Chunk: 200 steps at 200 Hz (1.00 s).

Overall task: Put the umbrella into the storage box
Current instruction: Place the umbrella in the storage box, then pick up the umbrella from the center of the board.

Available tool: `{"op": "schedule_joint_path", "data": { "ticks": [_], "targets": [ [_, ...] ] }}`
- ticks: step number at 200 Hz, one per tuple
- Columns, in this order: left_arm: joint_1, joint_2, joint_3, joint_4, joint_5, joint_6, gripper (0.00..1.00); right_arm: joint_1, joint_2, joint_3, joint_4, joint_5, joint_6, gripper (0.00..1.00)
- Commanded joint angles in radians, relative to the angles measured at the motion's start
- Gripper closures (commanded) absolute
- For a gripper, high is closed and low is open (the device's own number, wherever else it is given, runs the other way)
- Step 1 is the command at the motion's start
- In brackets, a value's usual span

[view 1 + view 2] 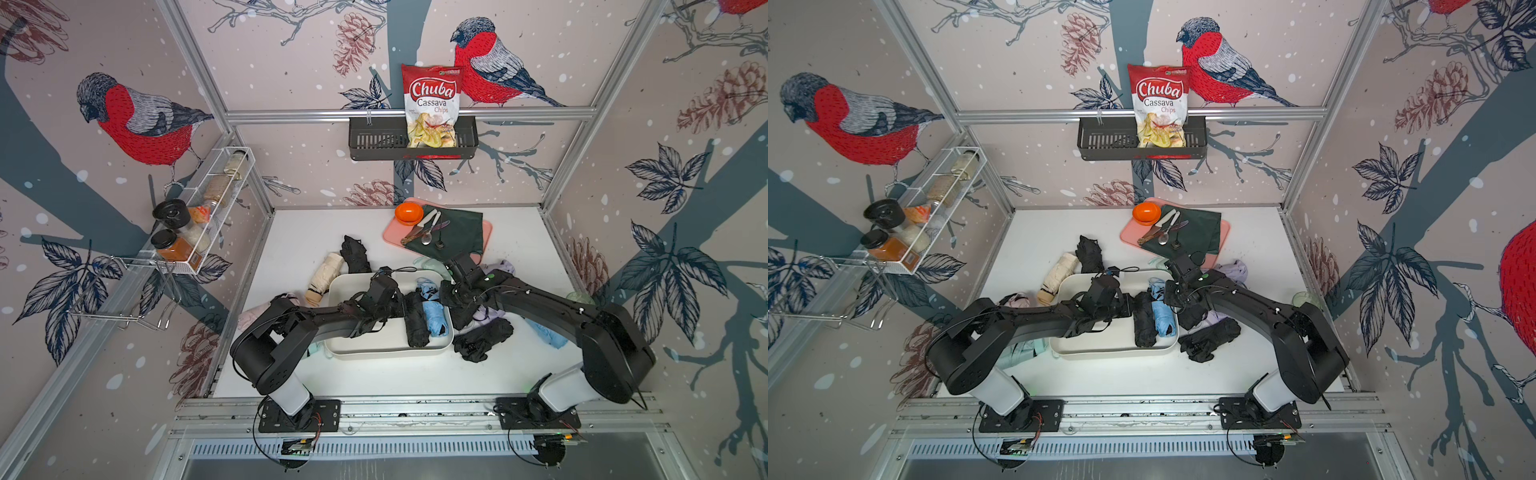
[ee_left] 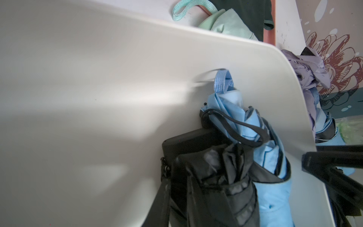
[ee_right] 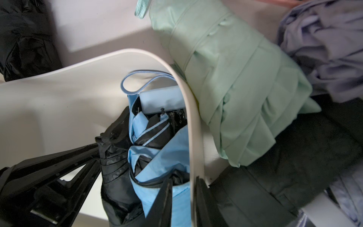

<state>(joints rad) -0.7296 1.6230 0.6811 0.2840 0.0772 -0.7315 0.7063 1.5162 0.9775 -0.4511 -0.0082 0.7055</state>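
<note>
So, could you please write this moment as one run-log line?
left gripper: shut at black umbrella end | right gripper: part open around storage box wall | inside box: black umbrella, light blue umbrella

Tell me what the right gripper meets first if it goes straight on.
The storage box: its wall stands between the jaws of the right gripper, so it would probably seat deeper; the light blue umbrella lies beside the inner finger.

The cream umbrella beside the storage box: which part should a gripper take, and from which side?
I would grip the cream umbrella at mid-length of its rolled canopy, coming from straight above, jaws across its narrow width. It lies flat and slanted; its handle end sits near the storage box rim and a black umbrella crowds the far end.
</note>
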Motion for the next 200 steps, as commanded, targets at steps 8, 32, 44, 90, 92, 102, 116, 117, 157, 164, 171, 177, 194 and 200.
{"op": "schedule_joint_path", "data": {
  "ticks": [8,32,44,90,92,102,116,117,157,164,171,177,194,200],
  "targets": [
    [-0.001,-0.015,-0.012,-0.003,-0.023,-0.016,0.74,-0.002,-0.016,0.011,-0.024,0.039,0.008,0.69],
    [0.001,-0.050,-0.028,-0.015,-0.078,-0.013,0.68,-0.005,-0.048,0.018,-0.060,0.084,0.022,0.57],
    [0.002,-0.063,-0.031,-0.022,-0.101,-0.007,0.63,-0.005,-0.067,0.013,-0.074,0.099,0.034,0.52],
    [0.010,-0.088,-0.032,-0.042,-0.182,-0.003,0.51,-0.005,-0.184,-0.035,-0.192,0.199,0.149,0.35],
    [0.010,-0.091,-0.032,-0.042,-0.185,-0.003,0.50,-0.004,-0.191,-0.039,-0.198,0.203,0.155,0.34],
    [0.013,-0.101,-0.036,-0.041,-0.207,-0.005,0.46,-0.005,-0.233,-0.058,-0.234,0.233,0.192,0.32],
    [0.018,-0.120,-0.038,-0.038,-0.236,-0.001,0.43,-0.008,-0.302,-0.090,-0.290,0.264,0.244,0.26],
    [0.019,-0.120,-0.038,-0.039,-0.239,0.000,0.43,-0.008,-0.306,-0.093,-0.294,0.266,0.247,0.25],
    [0.038,-0.167,-0.042,-0.035,-0.300,0.012,0.36,-0.039,-0.497,-0.208,-0.426,0.275,0.355,0.13],
    [0.039,-0.174,-0.043,-0.029,-0.308,0.014,0.33,-0.046,-0.527,-0.230,-0.441,0.273,0.367,0.11],
    [0.040,-0.179,-0.044,-0.025,-0.314,0.017,0.28,-0.051,-0.557,-0.251,-0.444,0.268,0.376,0.10],
    [0.041,-0.182,-0.045,-0.025,-0.322,0.017,0.24,-0.055,-0.580,-0.273,-0.439,0.264,0.383,0.08],
    [0.044,-0.189,-0.044,-0.022,-0.337,0.014,0.19,-0.074,-0.632,-0.330,-0.389,0.228,0.386,0.06],
    [0.045,-0.191,-0.043,-0.022,-0.340,0.014,0.19,-0.085,-0.642,-0.346,-0.369,0.211,0.383,0.06]
  ]
}}
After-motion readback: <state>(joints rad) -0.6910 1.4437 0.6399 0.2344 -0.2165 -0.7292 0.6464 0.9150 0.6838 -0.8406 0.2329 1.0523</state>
